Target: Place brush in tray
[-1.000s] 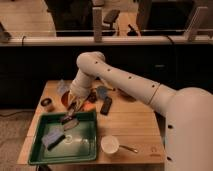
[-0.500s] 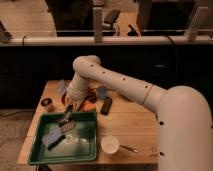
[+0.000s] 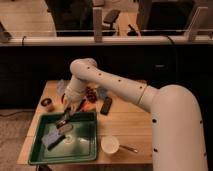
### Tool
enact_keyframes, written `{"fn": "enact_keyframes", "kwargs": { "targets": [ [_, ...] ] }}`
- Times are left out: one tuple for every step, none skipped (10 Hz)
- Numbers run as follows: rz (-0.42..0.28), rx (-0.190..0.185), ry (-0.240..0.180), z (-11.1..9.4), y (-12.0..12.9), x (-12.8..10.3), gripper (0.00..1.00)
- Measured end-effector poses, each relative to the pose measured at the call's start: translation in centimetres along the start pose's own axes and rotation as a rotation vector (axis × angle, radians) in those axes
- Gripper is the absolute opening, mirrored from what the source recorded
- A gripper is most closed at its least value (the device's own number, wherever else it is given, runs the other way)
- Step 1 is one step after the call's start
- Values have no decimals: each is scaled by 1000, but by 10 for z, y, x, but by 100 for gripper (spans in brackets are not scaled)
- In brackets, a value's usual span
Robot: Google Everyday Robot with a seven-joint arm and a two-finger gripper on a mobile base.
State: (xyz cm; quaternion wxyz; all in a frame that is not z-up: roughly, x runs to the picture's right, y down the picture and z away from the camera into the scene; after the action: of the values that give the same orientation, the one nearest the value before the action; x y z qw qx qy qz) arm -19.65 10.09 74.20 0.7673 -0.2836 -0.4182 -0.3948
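Observation:
The green tray sits at the front left of the wooden table. My gripper hangs from the white arm over the middle of the tray's far edge, pointing down into it. Just below the gripper, a small dark brush shows over the tray, its slim handle running toward the front left. It hangs near a pale blue sponge. The gripper still holds the brush.
A flat black slab lies on the table right of the tray's far edge. A white cup and a spoon sit right of the tray. A small dark round pot stands at far left. Orange items lie behind the gripper.
The arm's elbow has shifted a little left and down. The gripper stays low over the middle of the tray's far edge, with the brush beneath it.

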Motion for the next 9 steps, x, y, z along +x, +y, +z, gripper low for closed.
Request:
{"fn": "enact_keyframes", "kwargs": {
  "targets": [
    [4,-4,-6,3,-2,2,3],
    [5,-9,-10,5,-3,2,3],
    [6,-10,-15,7,-6,2,3],
    [9,-14,-20,10,-8,4,3],
    [11,-17,-24,12,-9,5,3],
    [13,-19,-27,14,-11,7,3],
    [14,-22,-31,17,-12,8,3],
    [12,-27,-33,19,-15,8,3],
    [7,-33,-34,22,-18,7,3]
  ]
}}
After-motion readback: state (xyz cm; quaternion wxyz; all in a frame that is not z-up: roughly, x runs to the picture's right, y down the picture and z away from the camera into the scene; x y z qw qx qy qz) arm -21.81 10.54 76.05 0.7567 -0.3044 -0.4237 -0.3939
